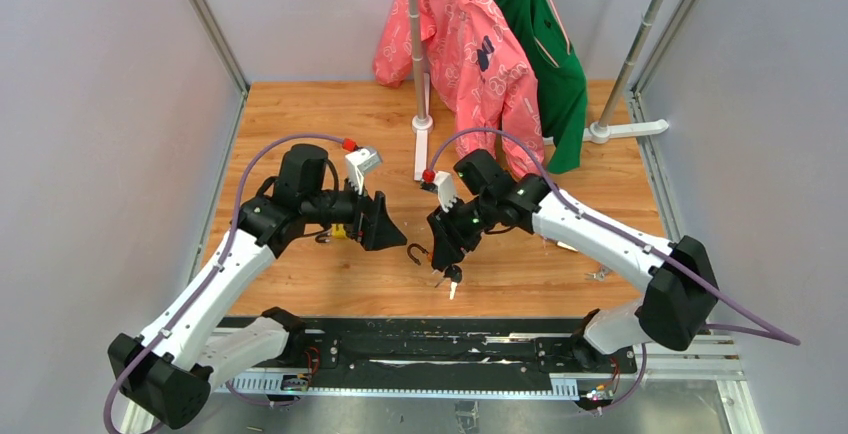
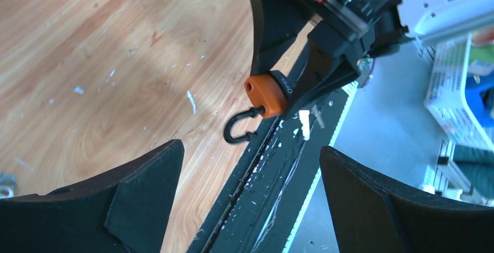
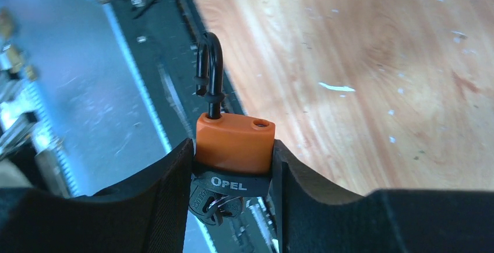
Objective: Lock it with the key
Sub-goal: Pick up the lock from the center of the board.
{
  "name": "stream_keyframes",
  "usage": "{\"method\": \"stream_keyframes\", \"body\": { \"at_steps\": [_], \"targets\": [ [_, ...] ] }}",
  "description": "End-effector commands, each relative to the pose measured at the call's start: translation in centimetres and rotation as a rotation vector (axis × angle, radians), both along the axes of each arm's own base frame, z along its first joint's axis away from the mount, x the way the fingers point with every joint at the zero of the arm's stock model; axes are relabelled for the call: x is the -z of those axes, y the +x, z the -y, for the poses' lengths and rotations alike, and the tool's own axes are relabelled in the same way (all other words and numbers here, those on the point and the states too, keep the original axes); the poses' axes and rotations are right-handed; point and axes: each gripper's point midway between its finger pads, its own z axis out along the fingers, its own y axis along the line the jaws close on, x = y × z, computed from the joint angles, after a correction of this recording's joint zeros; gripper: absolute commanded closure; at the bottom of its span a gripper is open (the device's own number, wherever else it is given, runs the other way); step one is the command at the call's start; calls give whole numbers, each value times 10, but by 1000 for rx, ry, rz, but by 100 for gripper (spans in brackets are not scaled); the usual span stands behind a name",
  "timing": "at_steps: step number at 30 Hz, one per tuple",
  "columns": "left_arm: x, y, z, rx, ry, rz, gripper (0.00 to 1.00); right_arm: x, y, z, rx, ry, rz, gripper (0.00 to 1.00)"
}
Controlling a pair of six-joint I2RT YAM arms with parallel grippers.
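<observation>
An orange padlock (image 3: 235, 142) with a black band marked OPEL sits clamped between my right gripper's fingers (image 3: 232, 200). Its black shackle (image 3: 210, 72) is swung open, one leg out of the body. Black-headed keys (image 3: 212, 206) hang from its underside. In the top view the right gripper (image 1: 443, 246) holds the padlock above the table's front edge, the shackle (image 1: 414, 254) pointing left and the keys (image 1: 452, 276) dangling. My left gripper (image 1: 385, 226) is open and empty, just left of the padlock. The left wrist view shows the padlock (image 2: 268, 94) ahead of its spread fingers (image 2: 140, 194).
A white garment stand (image 1: 421, 54) holds a pink shirt (image 1: 468, 54) and a green shirt (image 1: 548, 44) at the back. A small yellow object (image 1: 340, 231) lies under the left arm. A small metal piece (image 1: 598, 275) lies by the right arm. A black rail (image 1: 420, 339) runs along the near edge.
</observation>
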Motion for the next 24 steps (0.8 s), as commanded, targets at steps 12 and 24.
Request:
{"method": "stream_keyframes", "body": {
  "at_steps": [12,24],
  "targets": [
    [-30,-29,18,385,-139,153,12,-99,-38,-6,-287,277,-139,87],
    [-28,-33,21,406,-162,94,16,-101,-25,-10,-275,288,-139,87]
  ]
}}
